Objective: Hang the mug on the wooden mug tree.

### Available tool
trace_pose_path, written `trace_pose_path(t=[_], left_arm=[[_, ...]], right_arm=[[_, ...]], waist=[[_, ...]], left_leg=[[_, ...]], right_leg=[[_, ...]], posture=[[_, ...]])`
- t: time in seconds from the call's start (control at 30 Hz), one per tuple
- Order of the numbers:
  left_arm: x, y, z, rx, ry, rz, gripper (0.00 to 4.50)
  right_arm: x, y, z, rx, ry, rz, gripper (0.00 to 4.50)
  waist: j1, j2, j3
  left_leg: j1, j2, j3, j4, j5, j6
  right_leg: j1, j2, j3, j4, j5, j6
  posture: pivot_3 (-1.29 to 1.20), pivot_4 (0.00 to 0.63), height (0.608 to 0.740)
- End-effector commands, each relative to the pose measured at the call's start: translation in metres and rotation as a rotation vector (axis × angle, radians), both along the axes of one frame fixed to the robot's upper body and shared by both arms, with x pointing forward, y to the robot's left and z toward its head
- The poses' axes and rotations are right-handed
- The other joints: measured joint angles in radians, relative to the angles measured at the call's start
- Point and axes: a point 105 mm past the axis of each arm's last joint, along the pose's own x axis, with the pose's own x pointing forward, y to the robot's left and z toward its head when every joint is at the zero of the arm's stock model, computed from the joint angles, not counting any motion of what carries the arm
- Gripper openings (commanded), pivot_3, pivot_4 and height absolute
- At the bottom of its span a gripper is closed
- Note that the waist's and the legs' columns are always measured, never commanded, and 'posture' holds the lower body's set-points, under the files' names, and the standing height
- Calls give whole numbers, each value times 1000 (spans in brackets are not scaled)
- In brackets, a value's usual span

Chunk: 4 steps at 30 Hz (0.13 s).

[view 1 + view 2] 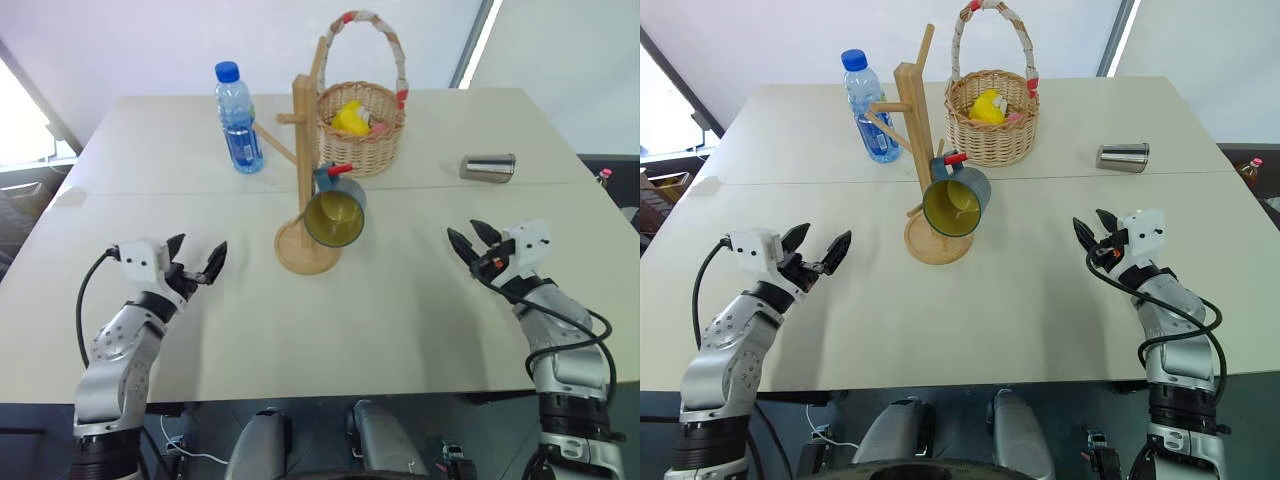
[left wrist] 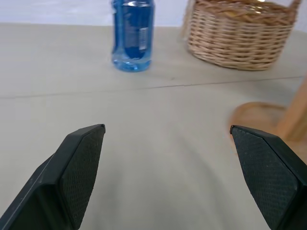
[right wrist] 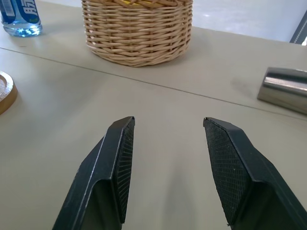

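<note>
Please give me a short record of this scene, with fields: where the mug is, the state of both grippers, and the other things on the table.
mug: the mug hangs by its handle on the red-tipped peg of the wooden mug tree, mouth towards the camera
left gripper: open, empty, apart from the tree
right gripper: open, empty
other things: water bottle; wicker basket behind the tree; metal cup on its side
surface: table

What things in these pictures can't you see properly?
- Mug: out of view, both wrist views.
- Wicker basket: the yellow thing inside is partly hidden by the rim.
- Water bottle: top cut off, left wrist view.
- Metal cup: cut off by the edge, right wrist view.
</note>
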Motion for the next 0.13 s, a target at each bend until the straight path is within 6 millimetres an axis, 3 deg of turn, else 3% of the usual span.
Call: trace_pose_path(t=[0.03,0.13], left_arm=[[3,0,-1,21,-3,44,4500],[3,-5,-3,4,3,27,4500]], right_arm=[[3,4,6,7,-36,16,2334],[4,6,2,2,-28,28,2334]], waist=[[0,0,0],[0,0,0]], left_leg=[[0,0,0,0,0,0],[0,0,0,0,0,0]], right_leg=[[0,0,0,0,0,0],[0,0,0,0,0,0]], posture=[[0,150,740],[0,150,740]])
